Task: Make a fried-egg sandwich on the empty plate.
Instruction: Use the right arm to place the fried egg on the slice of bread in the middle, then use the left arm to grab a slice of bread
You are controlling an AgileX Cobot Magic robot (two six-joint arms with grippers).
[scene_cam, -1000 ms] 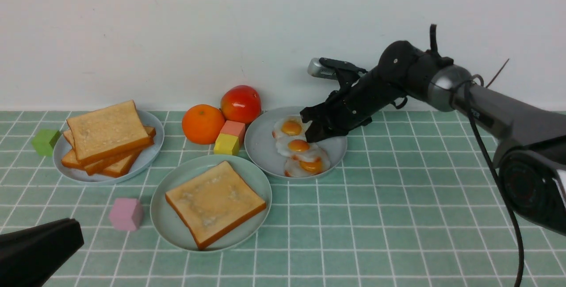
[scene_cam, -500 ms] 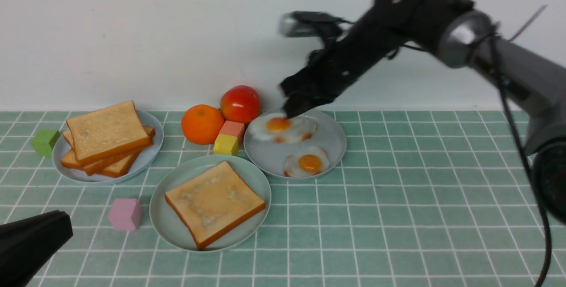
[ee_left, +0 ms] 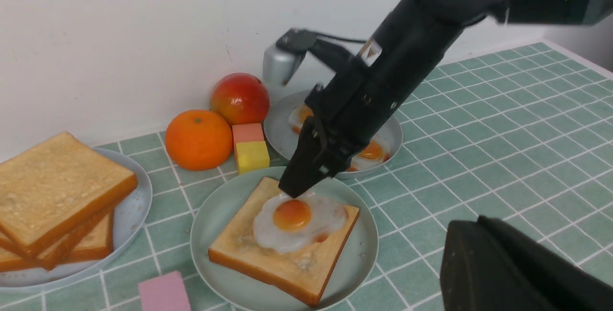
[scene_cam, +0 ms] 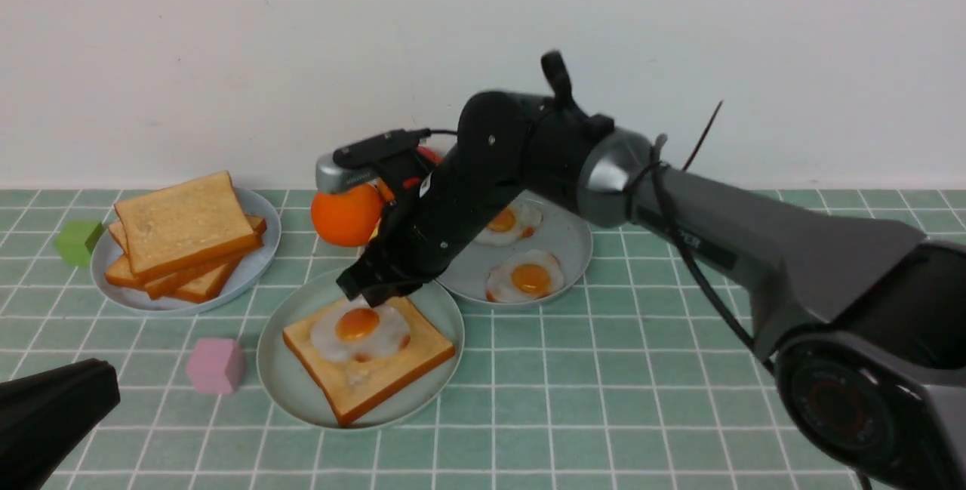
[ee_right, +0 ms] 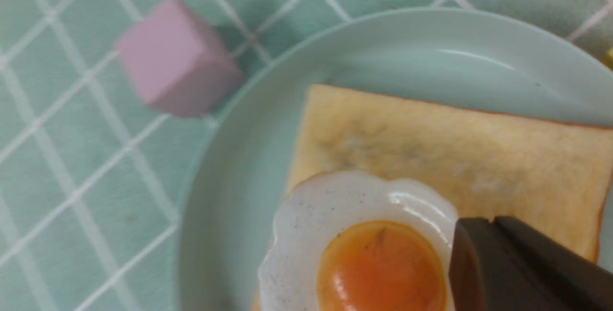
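Observation:
The mint-green plate (scene_cam: pixel 278 377) holds one toast slice (scene_cam: pixel 396 373). A fried egg (scene_cam: pixel 358 328) lies on that toast. My right gripper (scene_cam: pixel 367 292) is down at the egg's far edge, jaws together, pinching the white. In the right wrist view the gripper (ee_right: pixel 474 236) is beside the yolk of the egg (ee_right: pixel 364 253) on the toast (ee_right: pixel 431 133). My left gripper (scene_cam: pixel 102 392) is shut and empty, low at the front left; it also shows in the left wrist view (ee_left: pixel 462 234).
A grey-blue plate (scene_cam: pixel 260 263) with stacked toast (scene_cam: pixel 185 229) stands at the left. Another grey-blue plate (scene_cam: pixel 570 237) with two eggs is behind my right arm. An orange (scene_cam: pixel 343 214), a pink cube (scene_cam: pixel 215 365), a green cube (scene_cam: pixel 75 242) and yellow and pink blocks (ee_left: pixel 252 155) lie around.
My right gripper lifted one egg off the egg plate, swung left and came down with it onto the toast on the mint plate. The left gripper barely moved.

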